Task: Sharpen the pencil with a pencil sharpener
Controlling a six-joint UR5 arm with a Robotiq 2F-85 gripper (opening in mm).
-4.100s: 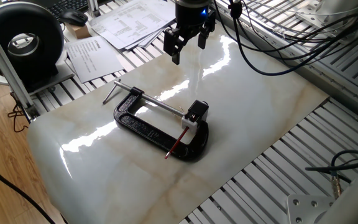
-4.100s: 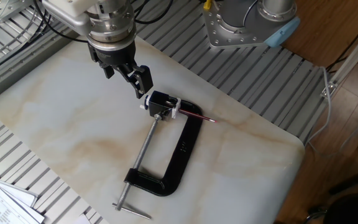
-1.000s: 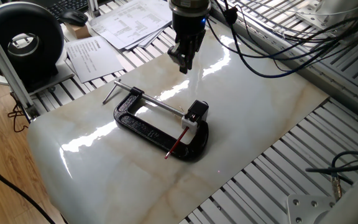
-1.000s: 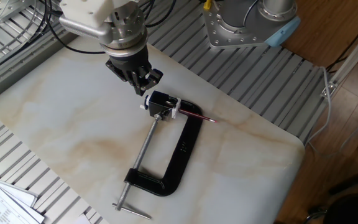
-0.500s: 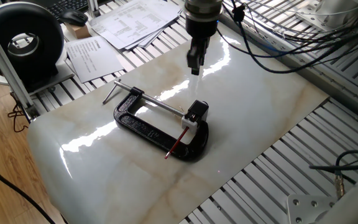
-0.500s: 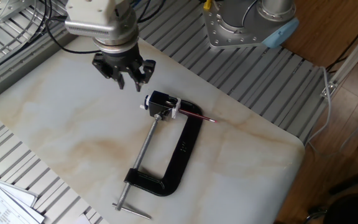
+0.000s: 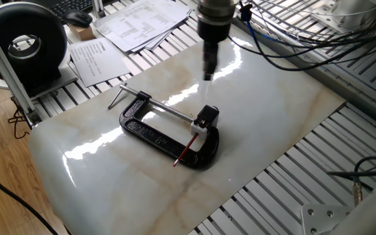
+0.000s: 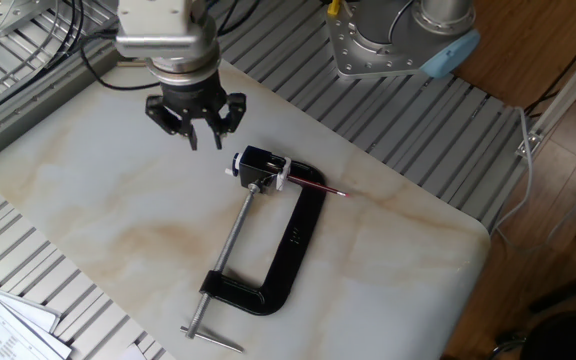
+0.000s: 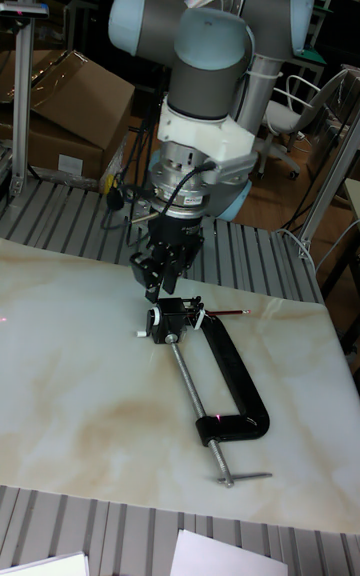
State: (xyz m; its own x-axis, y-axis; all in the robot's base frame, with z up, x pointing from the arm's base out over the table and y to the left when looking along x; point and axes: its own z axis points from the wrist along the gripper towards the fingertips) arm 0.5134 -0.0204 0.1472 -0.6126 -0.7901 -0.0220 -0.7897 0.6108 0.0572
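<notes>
The pencil sharpener, a small block with a white base and black top, is held in the black C-clamp on the marble slab. The red pencil sticks out of the sharpener across the clamp's frame and rests there. In the other fixed view the pencil sharpener and pencil lie right of my gripper. It hangs open and empty above the slab, a short way from the sharpener and touching nothing. The tall fixed view shows the gripper just above the sharpener, with the pencil pointing right.
The clamp's silver screw rod runs toward the slab's near edge. Slatted aluminium rails surround the slab. Papers, a black round device and hanging cables sit at the back. The robot base stands beyond the slab.
The gripper has turned about its vertical axis and moved lower above the slab near the sharpener. Pencil, sharpener and clamp have not moved.
</notes>
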